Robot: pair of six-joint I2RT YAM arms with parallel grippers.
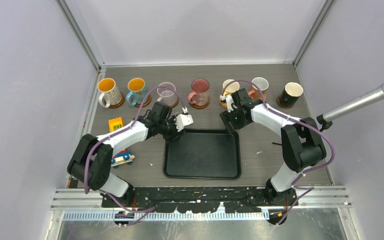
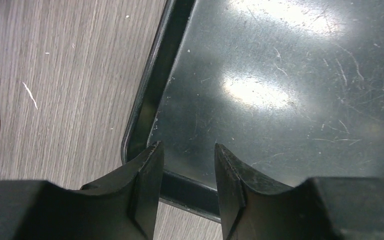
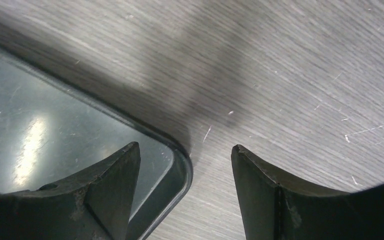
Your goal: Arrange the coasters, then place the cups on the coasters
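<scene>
Seven cups [image 1: 200,91] stand on coasters [image 1: 199,106] in a left-to-right row along the far edge, beyond both arms. The left gripper [image 2: 189,150], jaws narrow, and the right gripper [image 3: 185,150], spread wide, hover empty over the tray's [image 1: 166,160] far corners.

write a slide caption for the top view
Mugs on coasters line the far edge; left hand and right hand hover open by the tray.
</scene>
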